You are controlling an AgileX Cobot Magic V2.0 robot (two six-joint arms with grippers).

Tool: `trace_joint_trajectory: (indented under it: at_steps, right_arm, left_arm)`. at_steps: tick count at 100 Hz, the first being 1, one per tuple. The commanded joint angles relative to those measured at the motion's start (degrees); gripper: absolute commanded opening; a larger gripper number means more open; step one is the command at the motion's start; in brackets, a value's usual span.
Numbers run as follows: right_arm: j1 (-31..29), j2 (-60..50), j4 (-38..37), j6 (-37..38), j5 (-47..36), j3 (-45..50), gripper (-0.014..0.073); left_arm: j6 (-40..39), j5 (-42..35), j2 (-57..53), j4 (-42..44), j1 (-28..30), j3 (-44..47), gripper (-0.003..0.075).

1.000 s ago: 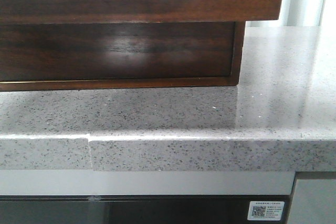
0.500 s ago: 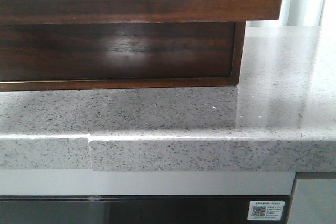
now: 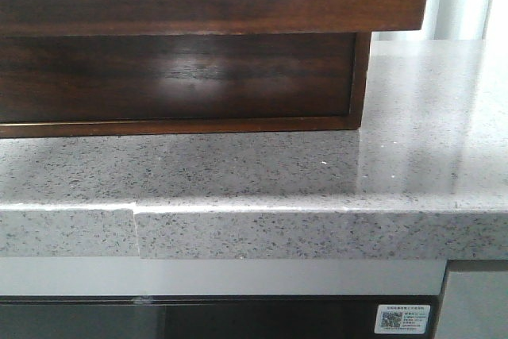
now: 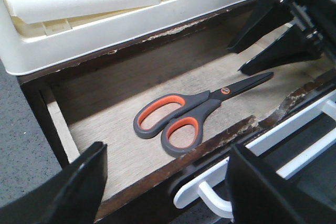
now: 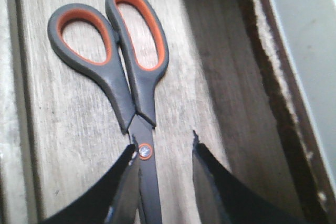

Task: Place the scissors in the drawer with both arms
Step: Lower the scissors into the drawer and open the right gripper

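Lying flat on the pale wooden floor of the drawer (image 4: 100, 114), the scissors (image 4: 184, 116) are closed, blades toward the right gripper (image 5: 164, 166). Its 2 fingers stand spread around the blades near the pivot, pinching nothing. The release looks done, so this arm should rise straight up without brushing the blades. The left gripper (image 4: 165, 187) hovers spread beside the white handle (image 4: 210, 195), ready to push the drawer shut.

left pincer (image 4: 163, 187): matte black wedge fingers | right pincer (image 5: 165, 177): black, tapered tips
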Motion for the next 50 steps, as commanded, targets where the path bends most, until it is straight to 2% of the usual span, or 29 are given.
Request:
trace_joint_trajectory:
  at_steps: [1, 12, 30, 50]
  right_arm:
    - [-0.63, -5.75, 0.51, 3.75, -0.86, -3.09, 0.0231]
    - [-2.86, -10.42, 0.47, 10.93, 2.85, -3.09, 0.0231]
    - [-10.62, -16.95, 0.38, 25.88, 11.0, -0.61, 0.0231]
    - [-17.22, -26.91, 2.01, 29.02, 4.86, 13.45, 0.0231]
  left_arm:
    - [-0.05, -4.69, 0.59, -0.67, -0.32, -1.77, 0.0461]
    - [-0.17, -5.18, 0.59, -0.44, -0.32, -1.77, 0.0461]
    - [-0.87, -5.18, 0.59, -0.17, -0.32, -1.77, 0.0461]
    - [-0.87, -5.6, 0.59, 2.73, -0.32, -1.39, 0.0461]
